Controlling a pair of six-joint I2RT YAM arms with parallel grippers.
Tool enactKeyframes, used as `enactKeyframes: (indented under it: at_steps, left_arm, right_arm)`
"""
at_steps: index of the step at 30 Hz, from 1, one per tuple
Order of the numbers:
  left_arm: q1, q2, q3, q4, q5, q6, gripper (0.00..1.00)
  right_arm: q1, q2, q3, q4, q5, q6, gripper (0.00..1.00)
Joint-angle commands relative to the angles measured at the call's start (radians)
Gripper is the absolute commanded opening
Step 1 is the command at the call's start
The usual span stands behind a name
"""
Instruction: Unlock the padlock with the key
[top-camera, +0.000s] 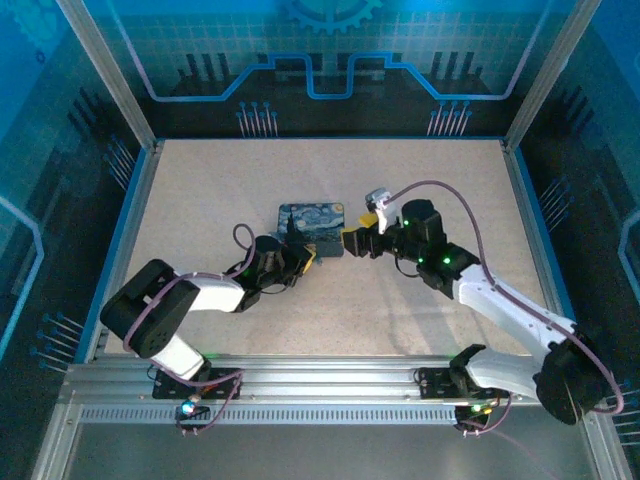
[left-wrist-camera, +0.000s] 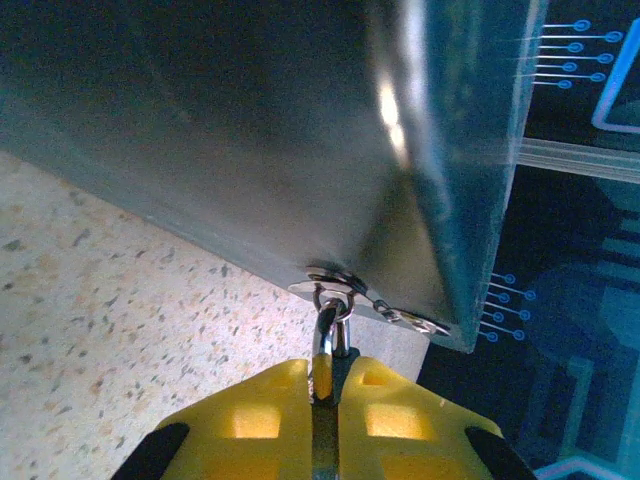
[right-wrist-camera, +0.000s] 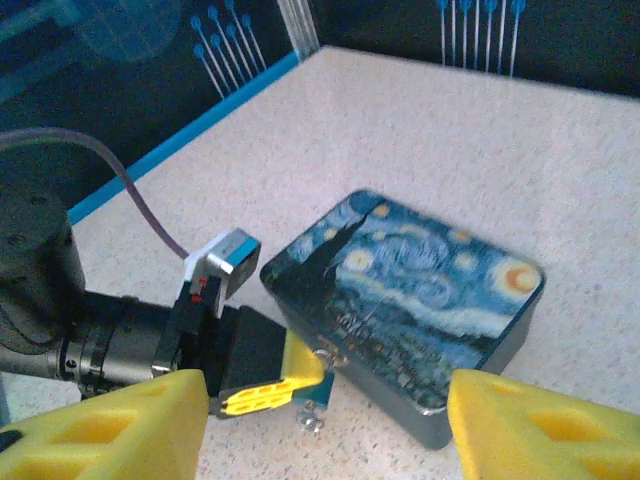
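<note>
At the left of the top view, the left arm (top-camera: 200, 295) is reaching up and rightward from its base over the speckled desk (top-camera: 200, 200). The left tool (top-camera: 308, 258) is pressing in at the near edge of the blue night-sky tin (top-camera: 315, 222).

In the left wrist view the left tool (left-wrist-camera: 327, 372) is showing its yellow fingers (left-wrist-camera: 260, 415) drawn together, and they are clamping the padlock (left-wrist-camera: 331, 335) between them. The padlock's shackle is passing up through the small metal hasp (left-wrist-camera: 330, 287) at the foot of the tin's side wall (left-wrist-camera: 250, 130), so the padlock is hanging on the tin's front, just above the desk (left-wrist-camera: 90, 330).

The tin is sitting flat near the middle of the desk, lid up.

In the right wrist view, the left tool (right-wrist-camera: 315, 375) is meeting the tin (right-wrist-camera: 420, 290) at the hasp (right-wrist-camera: 325, 358). A small grey bit (right-wrist-camera: 313, 421) is dangling just under those fingertips, too small to tell what it is.

To the right, the right tool (top-camera: 352, 238) is hovering just beside the tin's near right corner, facing the left tool. Its yellow fingers (right-wrist-camera: 110, 430) are standing wide apart with nothing between them, framing the tin's front. The right arm (top-camera: 500, 305) is stretching back to its base at the lower right.
</note>
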Motion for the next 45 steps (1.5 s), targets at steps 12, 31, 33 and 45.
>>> enactKeyframes:
  at_steps: [12,31,33,45]
  left_arm:
    - [-0.002,-0.162,0.11,-0.363,-0.064,-0.047,0.02]
    - [-0.002,-0.16,0.151,-0.435,-0.05,-0.113,0.0]
    - [-0.002,-0.16,0.152,-0.435,-0.05,-0.117,0.0]
    - [-0.002,-0.142,0.152,-0.406,-0.026,-0.139,0.0]
  right_arm:
    - [-0.062,-0.178,-0.167,0.307,0.094,-0.157,1.0]
    - [0.216,-0.017,-0.249,0.308,0.133,-0.875,1.0]
    - [0.244,0.028,-0.246,0.318,0.172,-0.919,1.0]
    - [0.316,0.27,-0.181,0.382,0.231,-0.945,0.84]
